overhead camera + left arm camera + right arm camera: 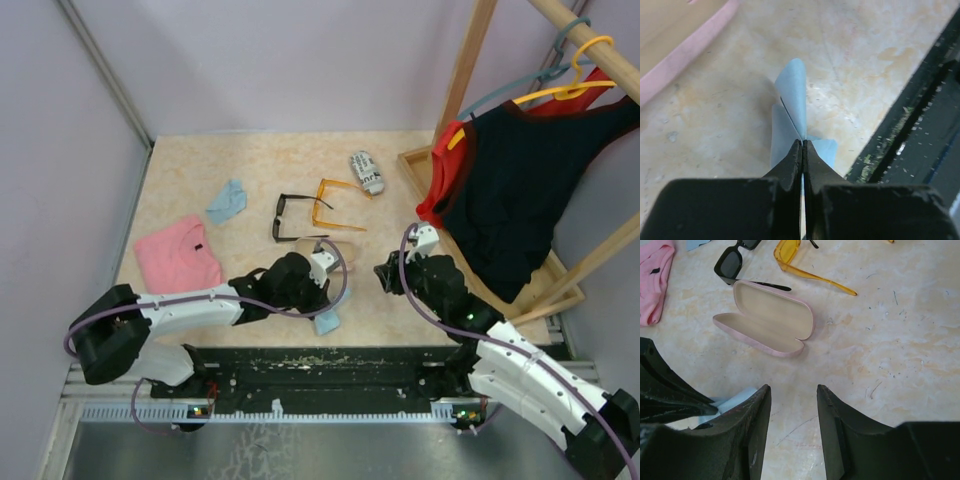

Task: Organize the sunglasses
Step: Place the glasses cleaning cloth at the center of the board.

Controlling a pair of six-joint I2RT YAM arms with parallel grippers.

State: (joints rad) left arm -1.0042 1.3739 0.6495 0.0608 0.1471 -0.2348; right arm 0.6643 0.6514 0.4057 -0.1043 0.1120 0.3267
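While a pale-blue cloth [792,85] is pinched in the tightly closed left gripper [802,144] at the table's [190,170] near edge, the right gripper [792,405] is held half open, empty. Black sunglasses [730,262] and orange sunglasses [787,254] lie just beyond the open pink case [765,315]; the cloth is probably best lowered flat.

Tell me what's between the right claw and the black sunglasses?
The open pink case sits between right gripper and black sunglasses, in the right wrist view.
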